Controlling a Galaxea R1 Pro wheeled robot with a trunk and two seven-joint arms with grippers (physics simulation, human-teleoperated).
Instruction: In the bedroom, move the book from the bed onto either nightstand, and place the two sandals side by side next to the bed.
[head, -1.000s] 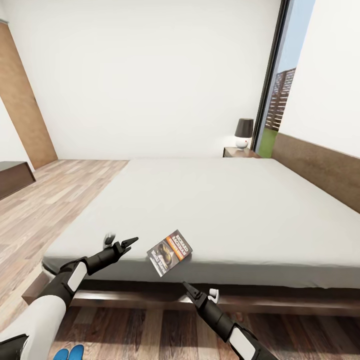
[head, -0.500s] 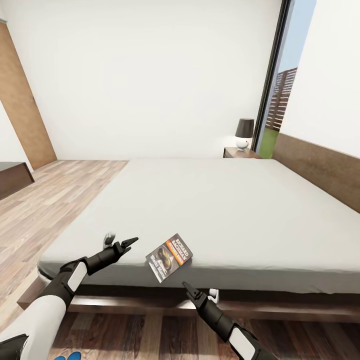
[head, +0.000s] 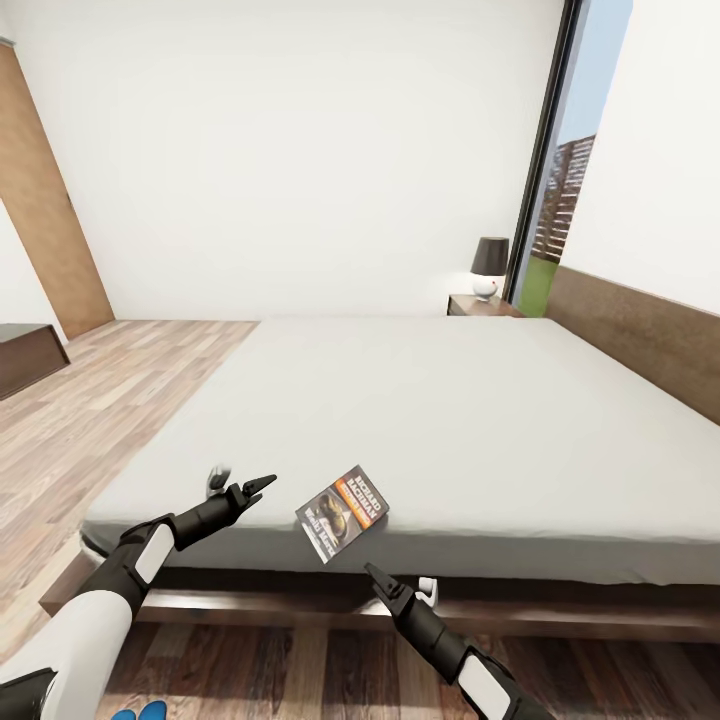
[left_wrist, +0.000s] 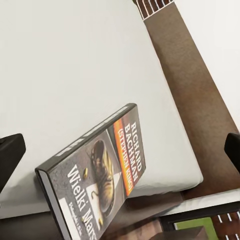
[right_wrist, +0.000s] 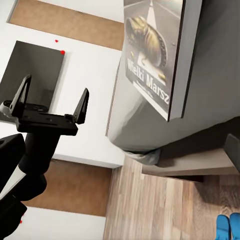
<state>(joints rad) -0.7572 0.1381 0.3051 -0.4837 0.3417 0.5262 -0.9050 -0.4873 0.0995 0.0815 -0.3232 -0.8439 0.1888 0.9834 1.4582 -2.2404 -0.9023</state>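
The book (head: 342, 513) has a dark cover with an orange band. It lies on the grey mattress of the bed (head: 430, 420) at the near edge, its near corner jutting past that edge. It also shows in the left wrist view as the book (left_wrist: 95, 175) and in the right wrist view as the book (right_wrist: 152, 55). My left gripper (head: 242, 480) hovers open just left of it over the mattress edge. My right gripper (head: 400, 580) is open below it, in front of the bed frame. Blue sandals (head: 140, 712) peek in on the floor by my left arm. The nightstand (head: 480, 305) stands at the far bedside.
A dark-shaded lamp (head: 488, 265) sits on the nightstand beside the tall window (head: 545, 200). The headboard (head: 640, 335) runs along the right wall. A tan door (head: 40, 200) and a long dark cabinet (head: 25, 355) stand at the left across the plank floor (head: 110, 400).
The head view has shifted a little, so the sandals sit lower at the bottom edge. Both arms and the book keep their places.
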